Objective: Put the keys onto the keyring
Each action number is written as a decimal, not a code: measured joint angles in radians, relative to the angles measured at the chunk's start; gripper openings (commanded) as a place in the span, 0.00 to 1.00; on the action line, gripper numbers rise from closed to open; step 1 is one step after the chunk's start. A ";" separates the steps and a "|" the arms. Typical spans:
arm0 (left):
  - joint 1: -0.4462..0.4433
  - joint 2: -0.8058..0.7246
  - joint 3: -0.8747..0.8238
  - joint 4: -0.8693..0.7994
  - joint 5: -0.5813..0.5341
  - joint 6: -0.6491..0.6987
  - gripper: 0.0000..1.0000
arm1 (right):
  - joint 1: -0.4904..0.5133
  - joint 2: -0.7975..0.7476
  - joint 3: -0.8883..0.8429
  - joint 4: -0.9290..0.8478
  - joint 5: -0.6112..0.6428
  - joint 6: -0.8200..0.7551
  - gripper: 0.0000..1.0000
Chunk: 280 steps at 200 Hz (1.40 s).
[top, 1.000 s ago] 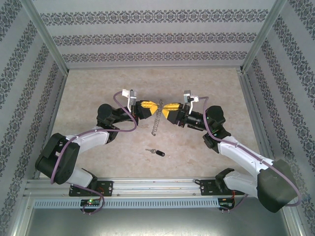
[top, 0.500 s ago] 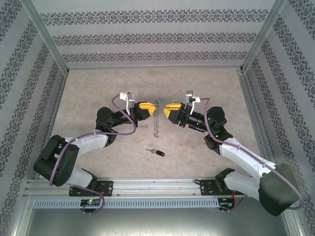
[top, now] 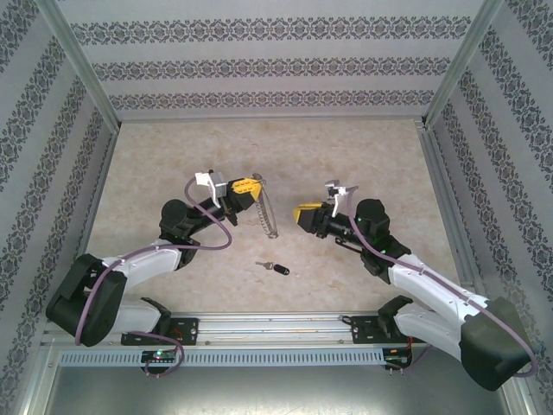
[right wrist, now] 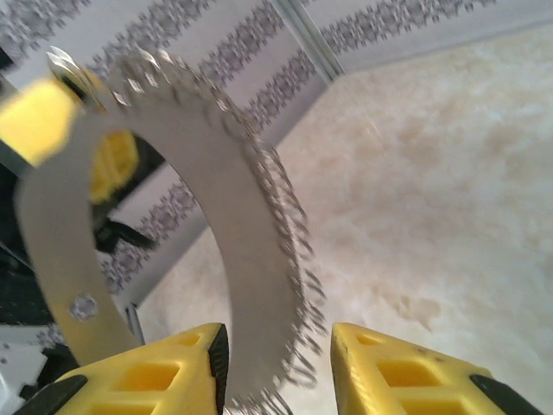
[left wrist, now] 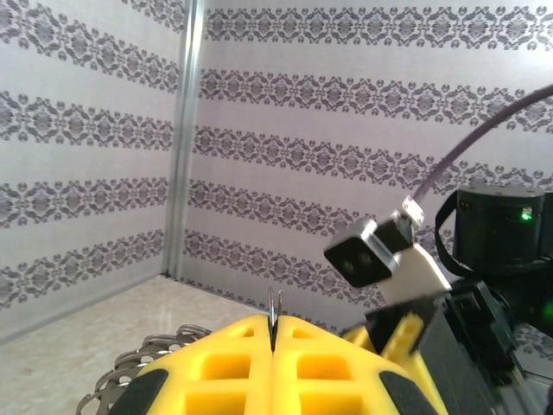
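Observation:
The keyring, a thin grey hoop fringed with small silvery links, hangs edge-on above the table from my left gripper, which is shut on its top rim. In the left wrist view the yellow fingers are pressed together with the ring's thin edge sticking up between them. My right gripper stands open just right of the ring, apart from it. In the right wrist view the blurred keyring curves in front of the open right gripper. The keys, black-headed, lie on the table nearer the arm bases.
Patterned walls close in the beige table at the back and both sides. An aluminium rail runs along the near edge by the arm bases.
My right gripper has drawn back from the ring's top, moving right and toward the near edge. The left gripper has swung left with the ring, which now hangs slanted.

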 measured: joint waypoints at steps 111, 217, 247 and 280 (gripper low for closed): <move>0.000 -0.063 -0.032 -0.008 -0.067 0.035 0.00 | 0.144 0.103 -0.020 -0.121 0.161 -0.101 0.37; 0.000 -0.020 0.096 -0.095 0.222 -0.114 0.00 | -0.066 0.013 0.203 0.044 -0.212 -0.063 0.35; 0.000 0.025 0.123 -0.080 0.266 -0.180 0.00 | -0.058 0.014 0.203 0.095 -0.268 -0.043 0.34; 0.000 0.056 0.146 -0.068 0.296 -0.236 0.00 | -0.015 0.030 0.209 0.132 -0.298 -0.040 0.34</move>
